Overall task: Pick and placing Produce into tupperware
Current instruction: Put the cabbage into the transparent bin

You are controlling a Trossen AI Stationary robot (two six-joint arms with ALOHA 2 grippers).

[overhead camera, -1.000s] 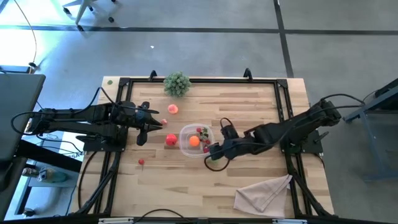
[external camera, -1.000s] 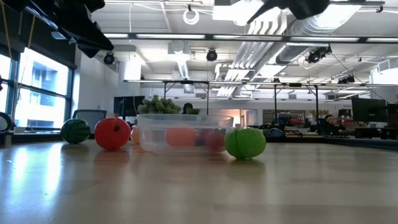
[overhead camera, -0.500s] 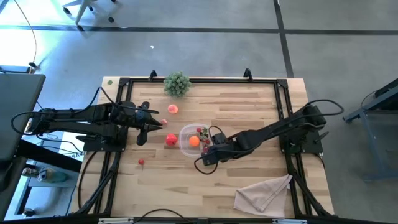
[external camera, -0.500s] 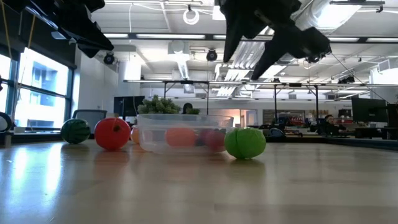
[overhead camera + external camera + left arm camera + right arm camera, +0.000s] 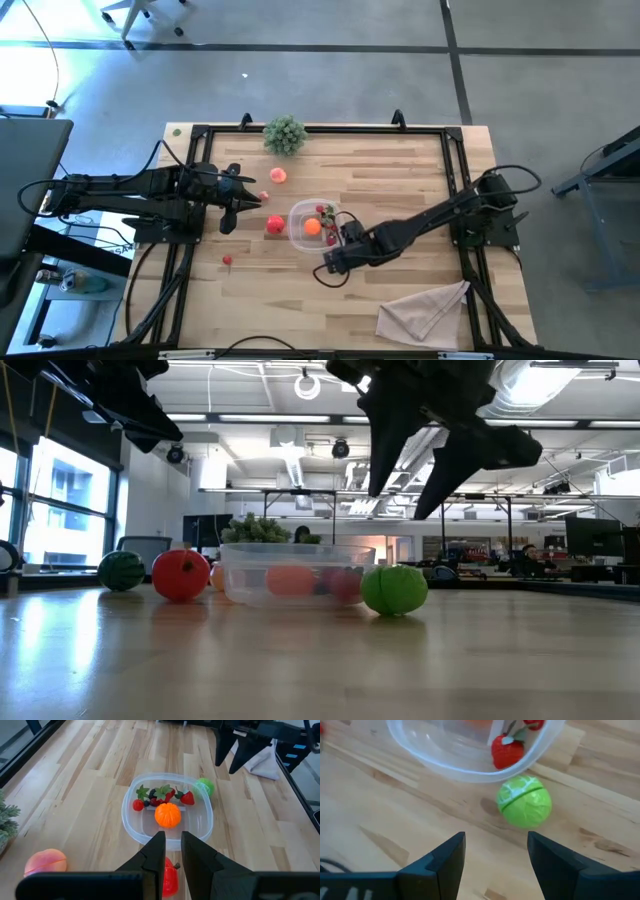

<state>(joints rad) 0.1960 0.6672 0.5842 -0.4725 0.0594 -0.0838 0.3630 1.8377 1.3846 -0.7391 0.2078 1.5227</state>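
Jaws of the right gripper (image 5: pixel 495 855) stand apart above green ball (image 5: pixel 524 801) beside tupperware (image 5: pixel 420 750).

1. The tupperware (image 5: pixel 315 226) sits mid-frame on the table (image 5: pixel 400 185), holding several produce pieces.
2. A round fruit (image 5: pixel 274 226) lies just left of it.
3. A ball-shaped vegetable (image 5: pixel 524 802) rests beside its lower-right rim.
4. The plant sprig (image 5: pixel 285 134) stands at upper centre.
5. The cloth (image 5: pixel 425 310) lies lower right.

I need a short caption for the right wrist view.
Open right gripper above a green ball beside the tupperware.
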